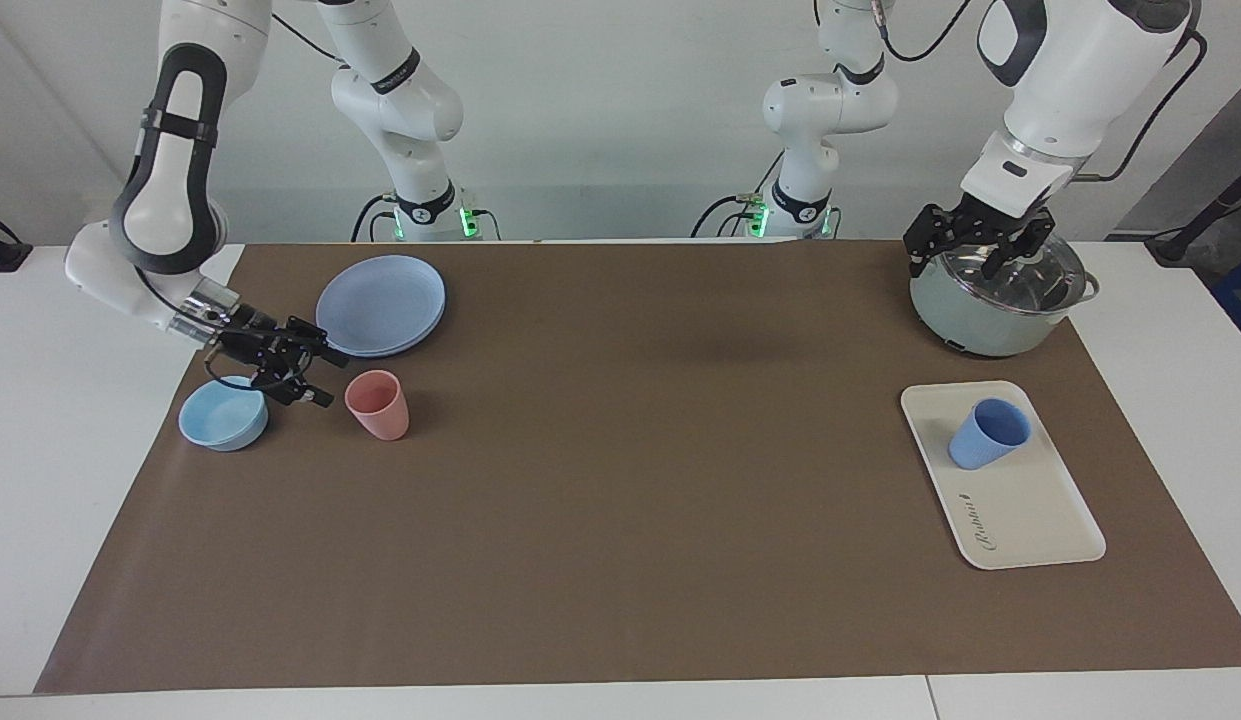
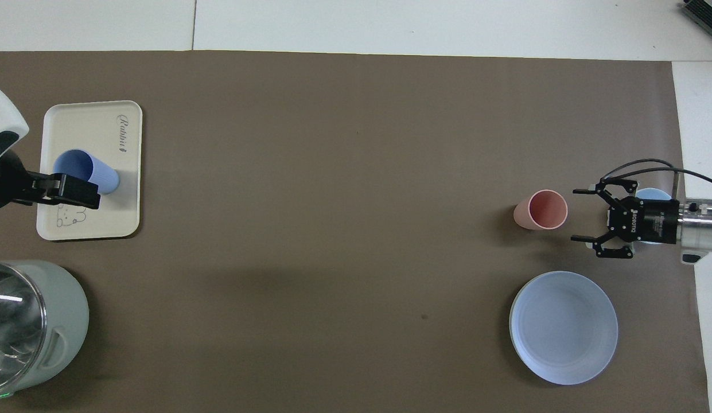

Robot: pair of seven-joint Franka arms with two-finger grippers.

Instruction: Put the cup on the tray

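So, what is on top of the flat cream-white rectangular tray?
On the cream-white rectangular tray stands one small periwinkle-blue plastic cup, upright and seemingly empty, toward the end nearer the robots. In the overhead view the left gripper, raised above, covers part of the bear drawing.

My cup [image 1: 988, 433] stands on my tray [image 1: 1030, 510] at my left arm's end, the pot [image 1: 990, 300] nearer me, while the tumbler [image 1: 378, 404], bowl [image 1: 220, 418] and plates [image 1: 380, 305] cluster at my right arm's end.
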